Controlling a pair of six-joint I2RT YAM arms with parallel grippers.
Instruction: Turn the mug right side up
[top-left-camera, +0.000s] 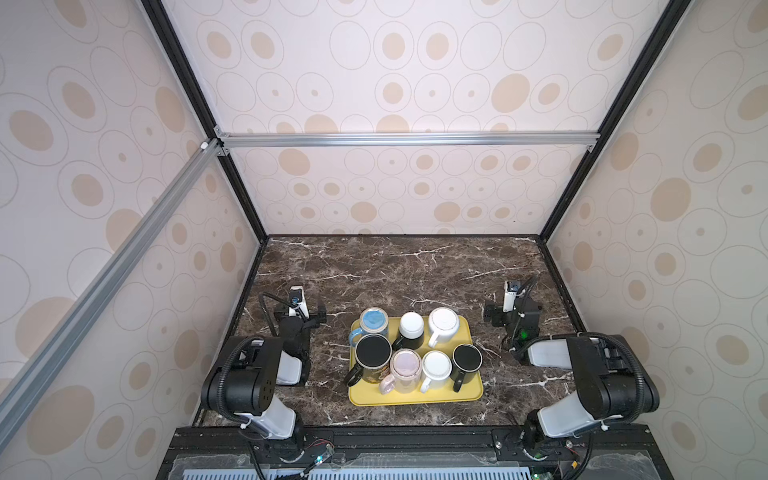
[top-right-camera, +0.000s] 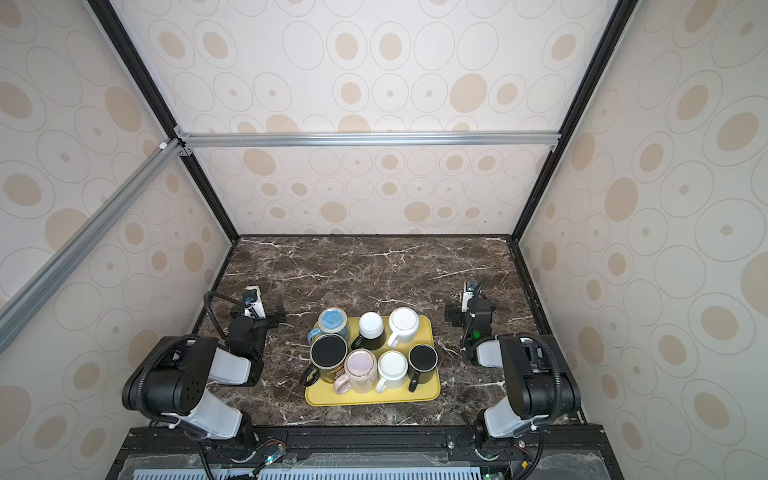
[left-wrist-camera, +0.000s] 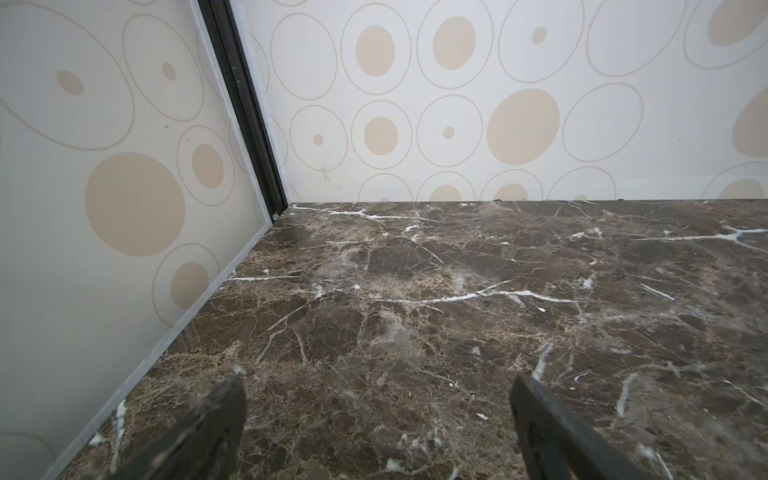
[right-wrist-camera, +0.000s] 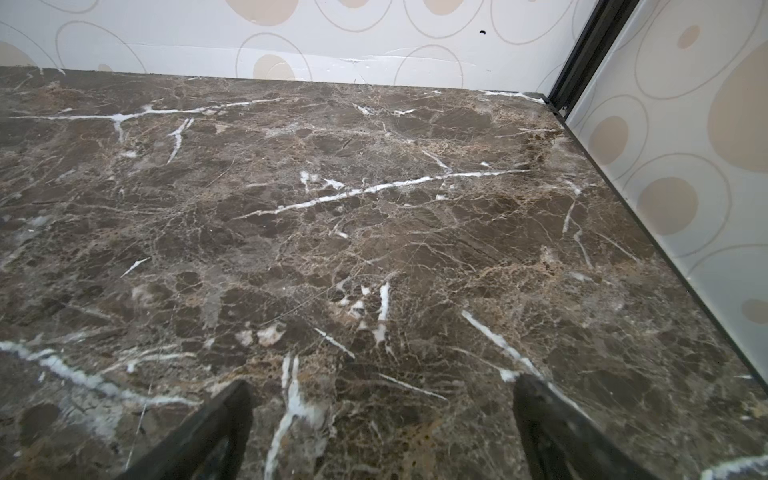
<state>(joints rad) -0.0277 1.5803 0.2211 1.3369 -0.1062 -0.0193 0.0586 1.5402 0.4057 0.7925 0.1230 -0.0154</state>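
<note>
In both top views the left arm (top-left-camera: 243, 384) and right arm (top-left-camera: 602, 372) fill the lower corners of the frame, closest to the lens, folded above the marble table (top-left-camera: 395, 270). Between them, low in the centre, a yellow tray (top-left-camera: 415, 398) carries seven mugs (top-left-camera: 405, 365) packed close together. Each appears to stand mouth down with its base up, three in the upper row and four in the lower. The left gripper (top-left-camera: 300, 312) sits left of the tray and the right gripper (top-left-camera: 512, 311) right of it, both apart from it. In the left wrist view the left gripper (left-wrist-camera: 378, 384) has its fingers (left-wrist-camera: 216, 419) spread wide at the bottom edge, with only bare marble between them. The right wrist view shows the same: the right gripper (right-wrist-camera: 384, 384) is spread wide and empty, and the marble table (right-wrist-camera: 332, 208) runs to the wall (right-wrist-camera: 374, 45) at the top.
</note>
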